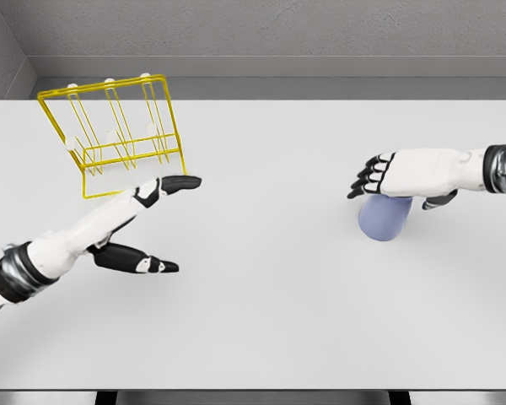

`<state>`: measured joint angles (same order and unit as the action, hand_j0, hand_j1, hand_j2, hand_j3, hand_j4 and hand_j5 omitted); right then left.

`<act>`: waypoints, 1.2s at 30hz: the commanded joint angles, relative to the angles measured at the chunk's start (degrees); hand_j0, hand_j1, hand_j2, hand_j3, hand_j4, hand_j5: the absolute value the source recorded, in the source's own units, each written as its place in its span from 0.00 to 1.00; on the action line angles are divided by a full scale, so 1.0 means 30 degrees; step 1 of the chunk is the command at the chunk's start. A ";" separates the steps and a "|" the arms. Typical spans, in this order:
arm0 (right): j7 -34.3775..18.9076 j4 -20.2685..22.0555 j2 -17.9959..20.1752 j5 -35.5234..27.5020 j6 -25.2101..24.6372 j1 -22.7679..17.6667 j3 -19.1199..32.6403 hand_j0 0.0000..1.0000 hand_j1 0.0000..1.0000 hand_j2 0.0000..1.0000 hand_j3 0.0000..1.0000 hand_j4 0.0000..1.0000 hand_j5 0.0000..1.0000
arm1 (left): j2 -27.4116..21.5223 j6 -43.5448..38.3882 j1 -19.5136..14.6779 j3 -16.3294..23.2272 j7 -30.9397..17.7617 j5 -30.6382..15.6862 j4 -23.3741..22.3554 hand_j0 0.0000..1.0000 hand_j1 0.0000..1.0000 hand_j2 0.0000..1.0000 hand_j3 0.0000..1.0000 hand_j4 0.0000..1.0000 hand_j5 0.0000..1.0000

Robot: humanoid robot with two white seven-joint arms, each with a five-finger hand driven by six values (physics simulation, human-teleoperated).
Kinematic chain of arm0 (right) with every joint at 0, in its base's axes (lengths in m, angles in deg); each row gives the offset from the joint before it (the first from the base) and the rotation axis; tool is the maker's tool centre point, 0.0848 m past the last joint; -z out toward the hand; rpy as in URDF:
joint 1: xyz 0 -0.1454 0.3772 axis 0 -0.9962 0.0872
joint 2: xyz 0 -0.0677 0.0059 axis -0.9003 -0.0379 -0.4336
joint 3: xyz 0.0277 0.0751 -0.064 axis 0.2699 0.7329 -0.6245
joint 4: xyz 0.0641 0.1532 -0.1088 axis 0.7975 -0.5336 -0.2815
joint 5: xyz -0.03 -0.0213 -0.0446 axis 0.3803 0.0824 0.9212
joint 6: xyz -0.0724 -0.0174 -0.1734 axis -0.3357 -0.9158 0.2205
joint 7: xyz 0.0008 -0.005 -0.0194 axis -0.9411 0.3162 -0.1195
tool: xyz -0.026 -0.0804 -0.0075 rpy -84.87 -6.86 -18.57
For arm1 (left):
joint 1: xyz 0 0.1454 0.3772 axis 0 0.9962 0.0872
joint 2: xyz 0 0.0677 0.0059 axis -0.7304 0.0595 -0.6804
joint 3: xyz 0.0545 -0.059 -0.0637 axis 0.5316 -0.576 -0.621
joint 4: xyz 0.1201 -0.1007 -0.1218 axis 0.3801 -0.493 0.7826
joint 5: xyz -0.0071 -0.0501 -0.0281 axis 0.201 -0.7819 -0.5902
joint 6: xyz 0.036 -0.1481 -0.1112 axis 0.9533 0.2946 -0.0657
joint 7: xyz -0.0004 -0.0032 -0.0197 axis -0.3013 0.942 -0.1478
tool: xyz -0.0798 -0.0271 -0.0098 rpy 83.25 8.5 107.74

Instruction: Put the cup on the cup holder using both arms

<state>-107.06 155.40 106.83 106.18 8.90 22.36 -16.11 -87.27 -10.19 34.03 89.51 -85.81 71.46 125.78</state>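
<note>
- We see the left robot hand (156, 221) spread wide just below the tilted yellow cup holder (114, 131);
- the right robot hand (396, 175) hovers, fingers relaxed, over the blue cup (384, 219) on the desk (270, 312).

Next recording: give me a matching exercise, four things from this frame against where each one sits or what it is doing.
Things:
1. cup holder
2. cup
3. left hand
4. right hand

Places or states:
A. lavender, under a hand, table's right
B. fingers spread, just below the yellow wire
C. yellow, tilted, far left
D. over the cup, fingers pointing left

Pairs: 1-C, 2-A, 3-B, 4-D
</note>
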 commanded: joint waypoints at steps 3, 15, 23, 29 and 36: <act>0.0006 -0.0121 -0.0162 0.0527 -0.0043 -0.0058 -0.0318 1.00 1.00 1.00 1.00 1.00 1.00 | -0.0048 -0.0011 -0.0029 0.0762 -0.0340 -0.1714 0.0006 1.00 1.00 1.00 1.00 1.00 1.00; 0.0006 -0.0414 -0.0192 0.0996 -0.0043 -0.0117 -0.0289 0.78 0.78 0.78 0.78 0.78 0.78 | -0.0254 -0.4500 -0.0117 0.1319 -0.0369 -0.4762 -0.0228 1.00 1.00 1.00 1.00 1.00 1.00; 0.0006 -0.0414 -0.0162 0.1054 -0.0043 -0.0205 -0.0260 0.64 0.64 0.64 0.64 0.64 0.64 | -0.0078 -0.6345 -0.0146 0.2051 -0.0457 -0.4937 -0.1019 1.00 1.00 1.00 1.00 1.00 1.00; 0.0006 -0.0121 0.0043 0.0996 -0.0043 -0.0205 -0.0025 0.60 0.60 0.60 0.60 0.60 0.60 | 0.0245 -0.6346 -0.0205 0.2286 -0.0750 -0.6899 -0.1605 1.00 1.00 1.00 1.00 1.00 1.00; 0.0006 0.2252 0.0892 0.0878 -0.0043 -0.0147 0.1762 0.60 0.60 0.60 0.60 0.60 0.60 | 0.0830 -0.7605 -0.0527 0.2374 -0.2127 -1.0386 -0.1927 1.00 1.00 1.00 1.00 1.00 1.00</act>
<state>-107.21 160.33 108.69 109.19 8.91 21.92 -12.23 -85.53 -31.96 32.45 96.59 -91.10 43.20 120.47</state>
